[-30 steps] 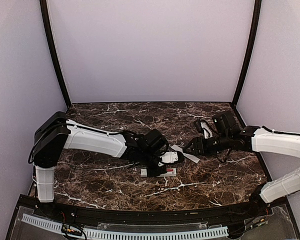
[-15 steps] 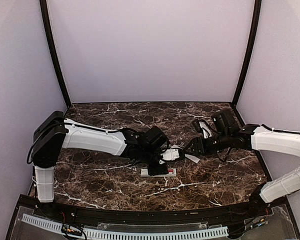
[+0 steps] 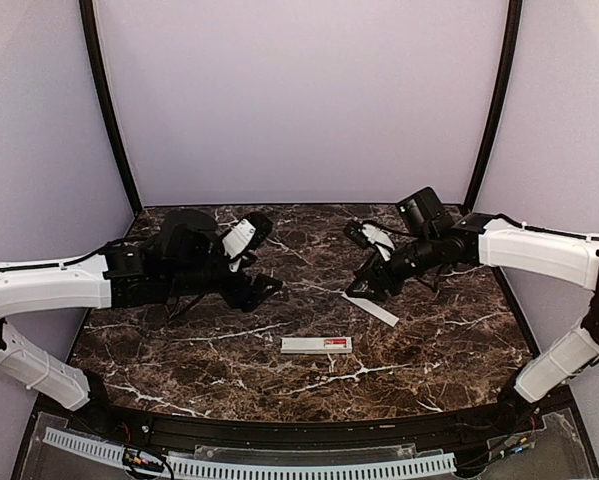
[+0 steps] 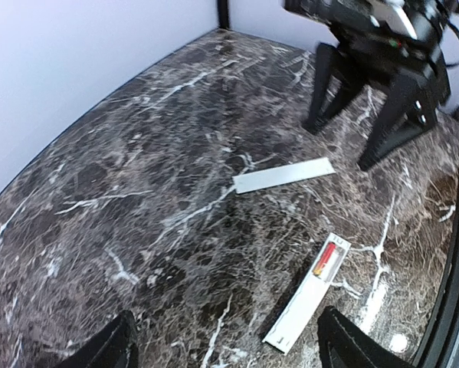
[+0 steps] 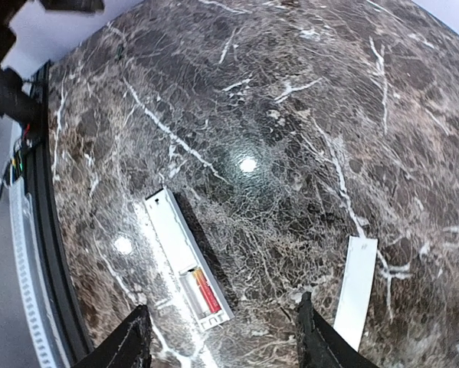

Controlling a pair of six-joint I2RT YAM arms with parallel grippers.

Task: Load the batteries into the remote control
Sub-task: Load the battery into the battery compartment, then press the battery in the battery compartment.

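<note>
The white remote control (image 3: 317, 345) lies flat near the table's front middle with its battery bay open. One red battery (image 3: 334, 343) lies in that bay at the right end. In the right wrist view the battery (image 5: 206, 291) lies along one side of the bay of the remote control (image 5: 175, 238), beside a pale slot. My left gripper (image 3: 257, 290) hangs open and empty to the left of and behind the remote. My right gripper (image 3: 367, 284) hangs open and empty above the flat strip. From the left wrist, the remote control (image 4: 302, 310) and battery (image 4: 326, 259) lie between my open fingers' line of sight.
A thin flat white strip (image 3: 371, 309) lies on the marble behind and to the right of the remote; it also shows as the strip (image 4: 283, 175) and the strip (image 5: 357, 287). Dark marble table (image 3: 179, 350), black frame posts at the back corners, purple walls.
My left arm has drawn back left and away from the remote, and its gripper has opened. The right gripper has lifted and moved back a little. The remote's bay is now uncovered.
</note>
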